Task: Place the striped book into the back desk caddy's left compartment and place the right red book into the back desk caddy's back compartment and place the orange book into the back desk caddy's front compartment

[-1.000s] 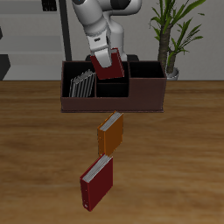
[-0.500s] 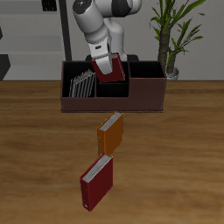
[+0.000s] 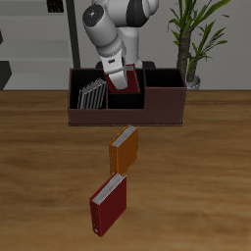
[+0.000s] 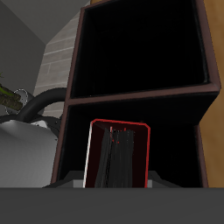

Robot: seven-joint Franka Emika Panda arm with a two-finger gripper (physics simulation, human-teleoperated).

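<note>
While our gripper [image 3: 119, 71] clamps the dark red hardcover book [image 3: 125, 79] over the long maroon caddy [image 3: 157, 110] near the bench's back edge, we judge the grey striped book [image 3: 91, 94] done, the orange-brown hardcover [image 3: 124, 149] and a second dark red one left.

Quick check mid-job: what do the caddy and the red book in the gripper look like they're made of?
The caddy looks like dark maroon-brown wood or board, matte, with flat black-lined cells; which one, the render leaves open. The red book held in the gripper looks like a hardcover: stiff dark red cover, slightly glossy, probably coated board.
</note>
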